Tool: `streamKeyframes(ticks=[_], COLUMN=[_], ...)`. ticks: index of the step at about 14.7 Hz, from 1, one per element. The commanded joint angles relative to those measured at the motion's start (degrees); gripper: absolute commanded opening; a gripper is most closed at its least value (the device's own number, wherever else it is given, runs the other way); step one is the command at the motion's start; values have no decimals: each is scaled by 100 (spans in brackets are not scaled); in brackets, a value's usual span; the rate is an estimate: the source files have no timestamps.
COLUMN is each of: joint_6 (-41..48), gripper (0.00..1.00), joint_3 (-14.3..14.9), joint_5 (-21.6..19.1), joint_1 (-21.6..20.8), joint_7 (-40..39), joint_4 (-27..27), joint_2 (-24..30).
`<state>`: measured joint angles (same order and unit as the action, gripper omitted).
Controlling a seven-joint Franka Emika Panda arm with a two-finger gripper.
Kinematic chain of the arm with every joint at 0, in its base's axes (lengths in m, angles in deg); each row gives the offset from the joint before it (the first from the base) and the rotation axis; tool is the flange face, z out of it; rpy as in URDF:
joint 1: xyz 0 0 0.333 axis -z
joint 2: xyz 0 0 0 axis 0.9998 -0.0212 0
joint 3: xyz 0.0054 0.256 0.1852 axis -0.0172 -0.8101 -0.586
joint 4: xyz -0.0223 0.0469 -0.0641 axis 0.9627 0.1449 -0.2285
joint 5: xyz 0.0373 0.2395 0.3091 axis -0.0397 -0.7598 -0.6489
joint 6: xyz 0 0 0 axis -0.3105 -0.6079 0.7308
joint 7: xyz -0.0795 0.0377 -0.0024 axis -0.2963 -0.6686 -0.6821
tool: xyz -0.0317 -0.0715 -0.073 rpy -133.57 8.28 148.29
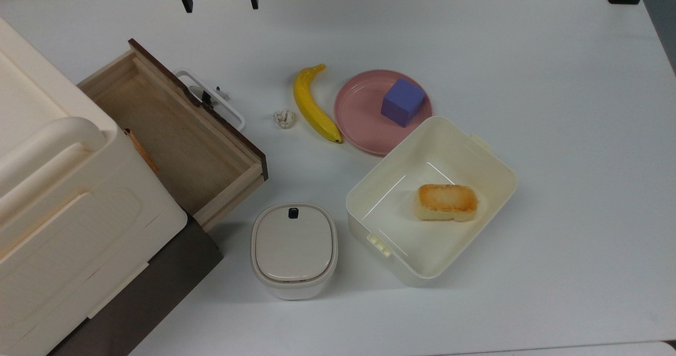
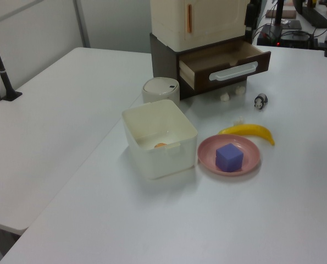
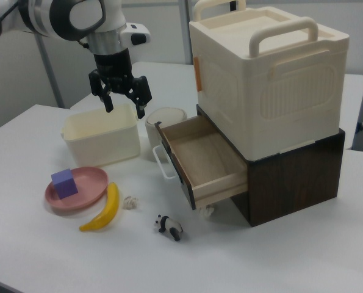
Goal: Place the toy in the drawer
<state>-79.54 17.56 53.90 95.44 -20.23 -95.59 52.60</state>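
In the right view the panda toy is nearest, standing on its four legs on the white table, just in front of the open drawer and to the right view's right of the banana and a small whitish crumpled ball. In the left view the toy sits apart from the drawer's dark front, beyond the banana's tip. It looks like a small, rigid moulded figurine, so it should be very light and stiff, probably smooth enough to slip or tip if pinched at the legs or head; the best hold is likely across the flanks of its body, low and centred, with the fingers coming straight down. Behind the banana lies a pink plate carrying a purple cube, then a cream rectangular tub and a lidded cream canister. The drawer, light wood inside with a white loop handle, is pulled well out from a dark brown base under a large cream carry box, and its floor looks bare, so there is plenty of room for a drop. High above the table, the gripper hangs with its fingers spread apart and nothing between them, well away from the toy.
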Motion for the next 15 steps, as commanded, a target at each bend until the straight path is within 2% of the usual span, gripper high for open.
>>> streamKeyframes(ticks=[1,7,10,13,15], joint_6=[101,249,390,690,611], gripper=[100,100,100,100,100], joint_3=[49,93,312,348,348], joint_5=[70,27,-44,-289,-518], joint_1=[-33,-15,38,46,55], joint_7=[-128,-119,-111,-41,501], joint_4=[-53,-27,-26,-26,-18], joint_2=[65,83,170,179,171])
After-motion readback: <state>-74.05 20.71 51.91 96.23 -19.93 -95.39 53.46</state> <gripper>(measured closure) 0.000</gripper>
